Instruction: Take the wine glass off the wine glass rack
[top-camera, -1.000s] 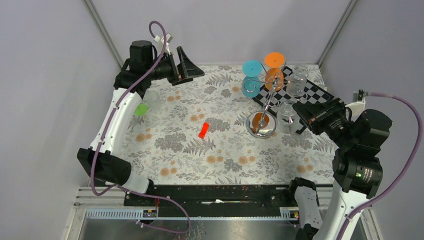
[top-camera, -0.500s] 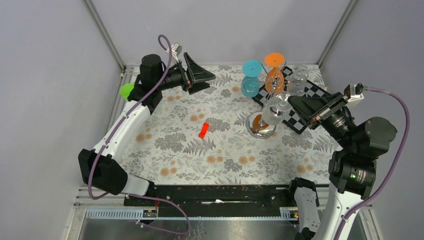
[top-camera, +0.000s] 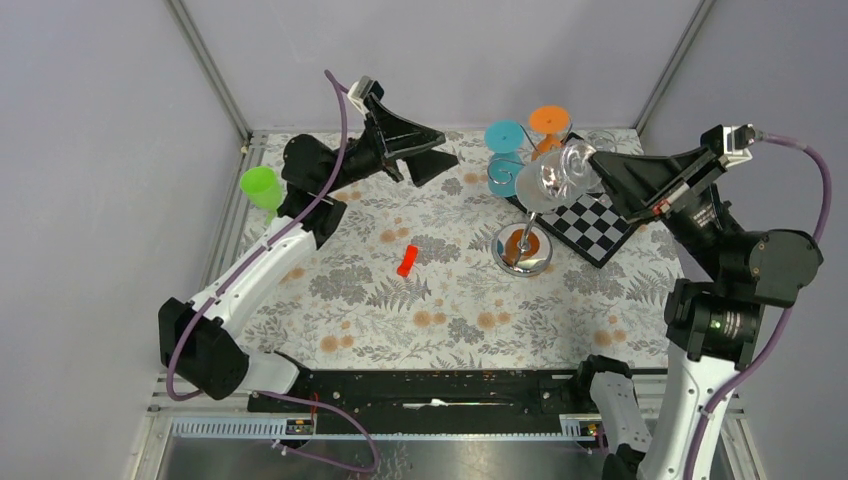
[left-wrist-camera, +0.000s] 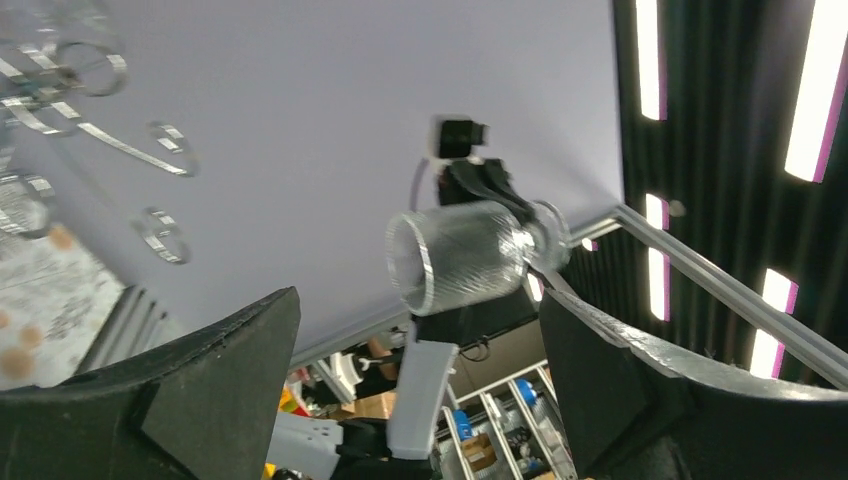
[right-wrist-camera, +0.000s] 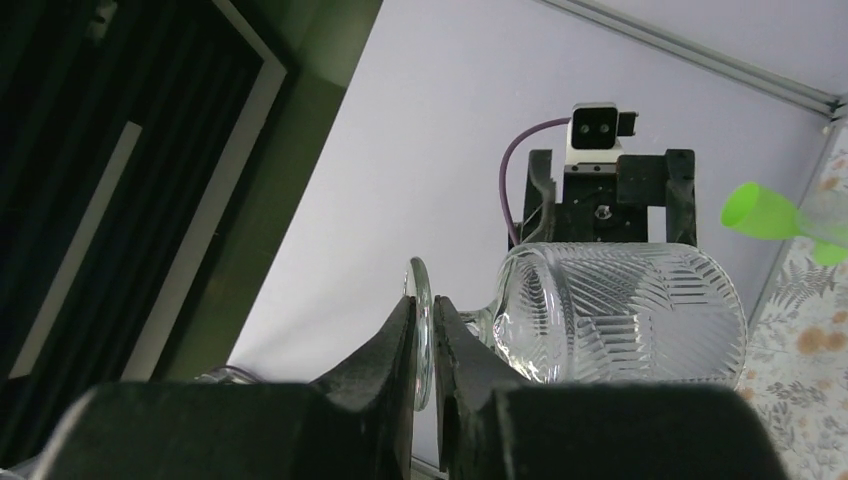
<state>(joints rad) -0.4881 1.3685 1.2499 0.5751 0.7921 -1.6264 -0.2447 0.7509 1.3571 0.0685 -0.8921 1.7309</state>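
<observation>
The clear ribbed wine glass (top-camera: 553, 180) lies sideways in the air, high over the table. My right gripper (top-camera: 598, 165) is shut on the thin edge of its foot (right-wrist-camera: 423, 330), with the bowl (right-wrist-camera: 625, 315) pointing away to the left. The silver wine glass rack (top-camera: 522, 250) stands below on its disc base, apart from the glass. Its wire arms carry a teal-footed glass (top-camera: 505, 137) and an orange-footed glass (top-camera: 549, 120). My left gripper (top-camera: 450, 148) is raised and open wide, empty, and faces the held glass (left-wrist-camera: 465, 255) from a distance.
A black-and-white chequered board (top-camera: 592, 226) lies right of the rack. A small red object (top-camera: 406, 260) sits mid-table. A green-footed glass (top-camera: 262, 187) is beside the left arm at the table's left edge. Grey walls enclose the back and sides.
The right gripper has lifted the clear glass higher and tipped it sideways. The left arm has swung up and to the right, jaws still open.
</observation>
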